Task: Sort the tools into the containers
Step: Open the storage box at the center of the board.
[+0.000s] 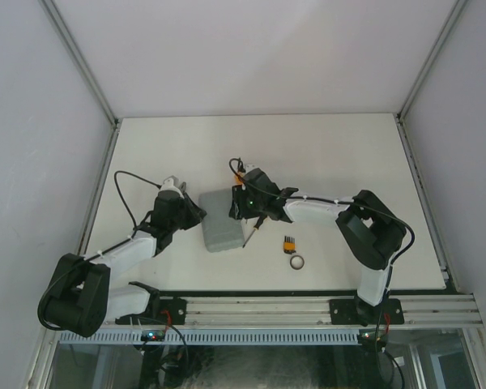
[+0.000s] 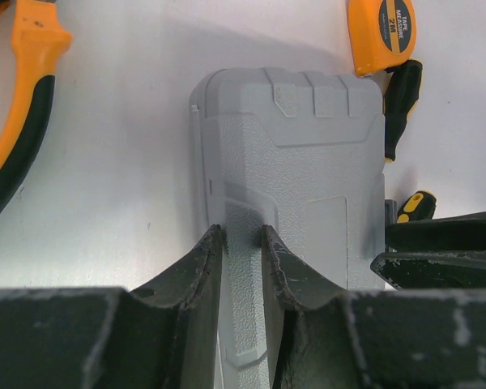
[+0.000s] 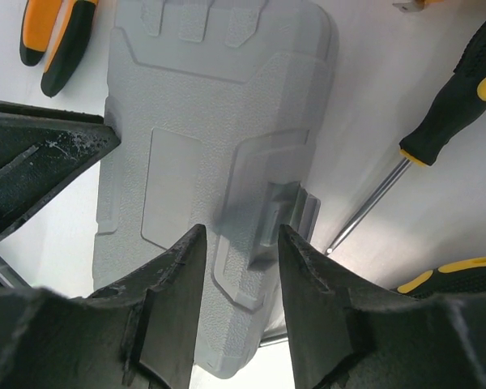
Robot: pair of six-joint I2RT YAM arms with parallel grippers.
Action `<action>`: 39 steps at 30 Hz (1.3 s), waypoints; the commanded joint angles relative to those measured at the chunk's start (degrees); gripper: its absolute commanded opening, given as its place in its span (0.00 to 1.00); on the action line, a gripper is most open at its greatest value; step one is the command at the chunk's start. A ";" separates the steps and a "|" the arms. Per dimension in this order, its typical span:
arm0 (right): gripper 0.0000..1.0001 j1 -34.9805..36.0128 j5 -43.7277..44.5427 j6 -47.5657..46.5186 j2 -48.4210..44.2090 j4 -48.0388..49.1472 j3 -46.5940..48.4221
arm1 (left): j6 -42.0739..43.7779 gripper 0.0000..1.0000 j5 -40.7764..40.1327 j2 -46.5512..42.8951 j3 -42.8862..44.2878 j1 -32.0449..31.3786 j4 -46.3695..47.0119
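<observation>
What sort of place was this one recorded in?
Probably a lab robot test cell: a white tabletop boxed in by plain pale wall panels, two white-and-black robot arms bolted to an aluminium rail, and a closed grey plastic tool case laid out for sorting.

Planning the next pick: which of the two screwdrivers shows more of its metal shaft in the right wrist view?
The upper screwdriver, its shaft slanting down toward the grey case; the lower screwdriver shows only its handle and a short piece of its shaft.
</observation>
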 commanded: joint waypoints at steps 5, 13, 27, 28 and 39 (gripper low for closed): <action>0.43 -3.81 -3.44 5.24 -1.15 7.09 -4.58 | 2.71 0.27 -1.63 1.79 -1.40 0.48 -9.42; 0.43 -5.62 -7.52 7.81 -0.08 10.92 -7.13 | 2.71 0.27 -1.64 1.98 -1.34 0.48 -9.46; 0.39 -7.11 -7.21 8.96 -2.89 14.12 -10.99 | 2.74 0.27 -1.62 1.96 -1.27 0.45 -9.72; 0.39 -7.12 -6.90 8.48 -3.82 14.21 -11.14 | 2.72 0.27 -1.63 1.96 -1.32 0.46 -9.70; 0.39 -7.90 -4.93 8.10 -5.47 12.67 -11.21 | 2.71 0.27 -1.54 1.89 -1.29 0.43 -9.77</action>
